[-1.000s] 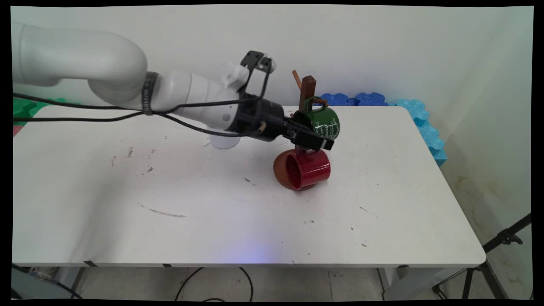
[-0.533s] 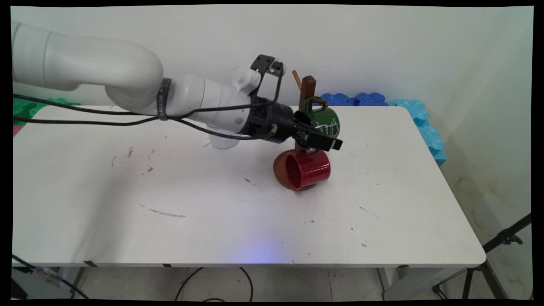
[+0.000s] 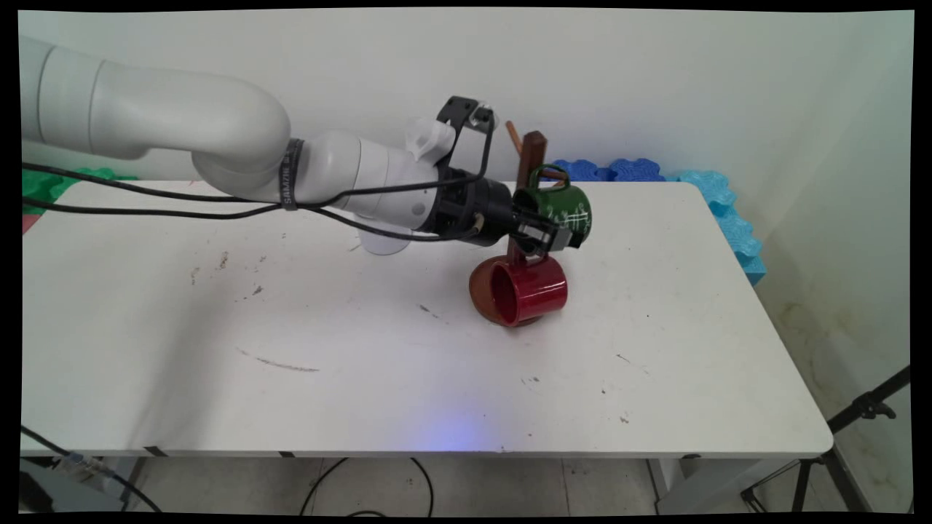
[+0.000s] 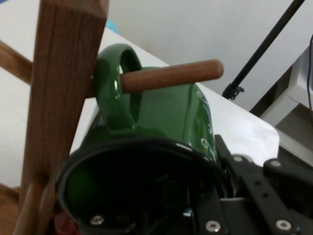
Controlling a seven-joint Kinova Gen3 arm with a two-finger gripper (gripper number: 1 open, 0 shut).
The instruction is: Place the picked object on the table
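MOVED: hand (image 3: 547, 236) pushed right; green mug (image 3: 564, 206) shifted right with it.
HAND: clamped on the green mug's rim.
MUG: handle looped over the wooden mug tree's (image 3: 530, 156) peg (image 4: 171, 76), above the red mug (image 3: 526, 290).
CARE: keep the handle sliding along the peg.

My white table (image 3: 655, 378) carries a wooden mug tree (image 3: 529, 156), its round base (image 3: 480, 291) behind a red mug (image 3: 526, 289).
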